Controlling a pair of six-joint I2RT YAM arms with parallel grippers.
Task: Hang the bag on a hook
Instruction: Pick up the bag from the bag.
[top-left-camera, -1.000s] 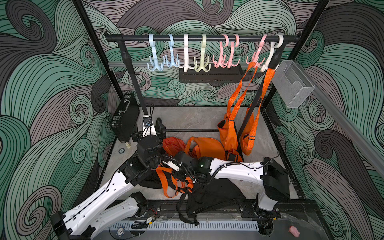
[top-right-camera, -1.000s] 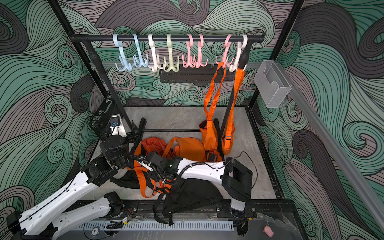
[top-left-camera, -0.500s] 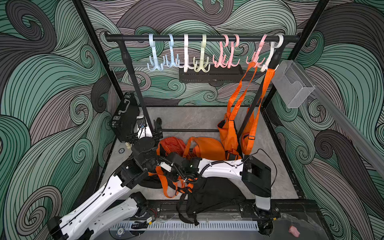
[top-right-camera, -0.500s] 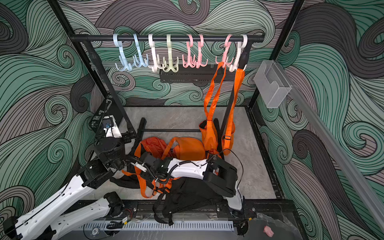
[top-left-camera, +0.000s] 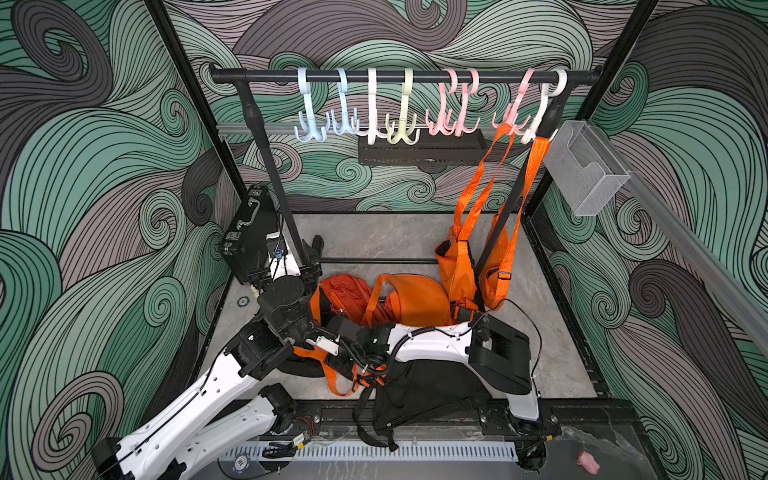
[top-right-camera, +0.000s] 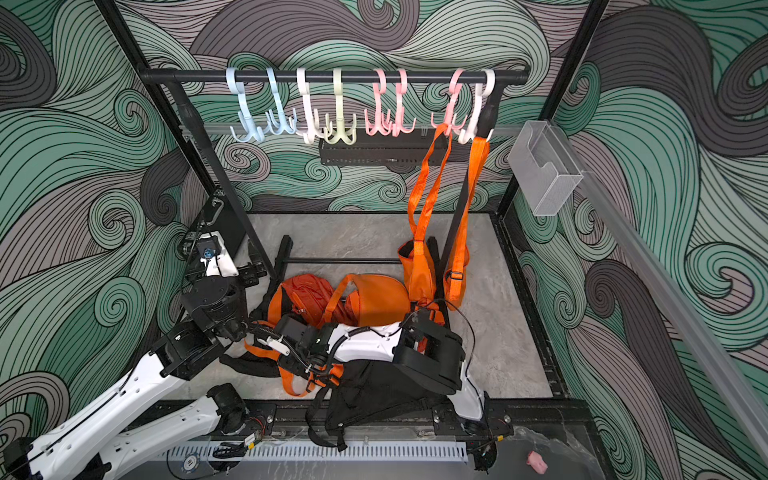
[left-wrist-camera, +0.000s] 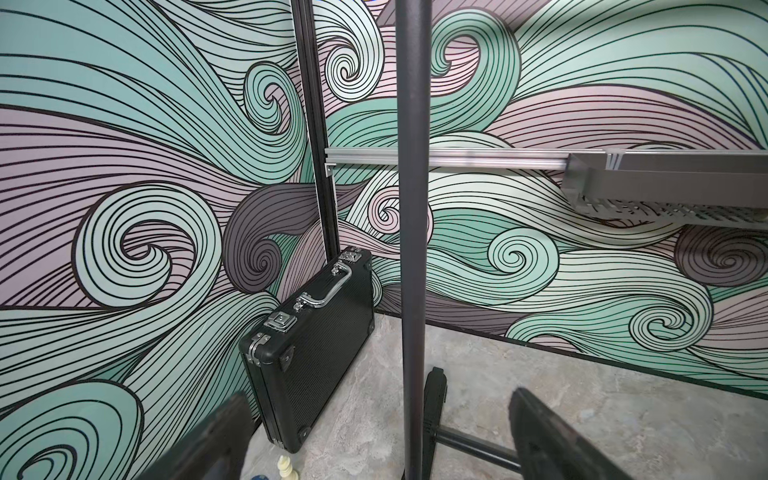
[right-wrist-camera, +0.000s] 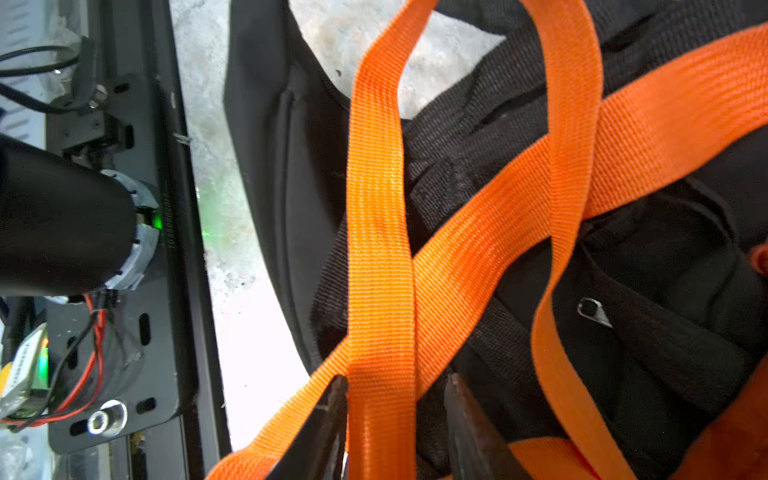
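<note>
R gripper (right-wrist-camera: 395, 378) low, arm (top-left-camera: 432, 345) folded, jaws astride orange strap (right-wrist-camera: 380, 249)

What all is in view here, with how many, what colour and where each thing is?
rail: one, black, across the back
hooks: eight, two blue, two white, one yellow, three pink, on the rail
hanging bags: two, orange, on the rightmost two hooks
floor bags: two, orange, under the rail
black bag: at least one, black, front floor
orange strap: count unclear, orange, across the black bag
briefcase: one, black, back left corner
mesh box: one, grey, right wall
tray: one, black, back wall
pink scrap: one, pink, front right edge
left gripper: one, black, open beside the rack post
right gripper: one, black, jaws either side of the orange strap
</note>
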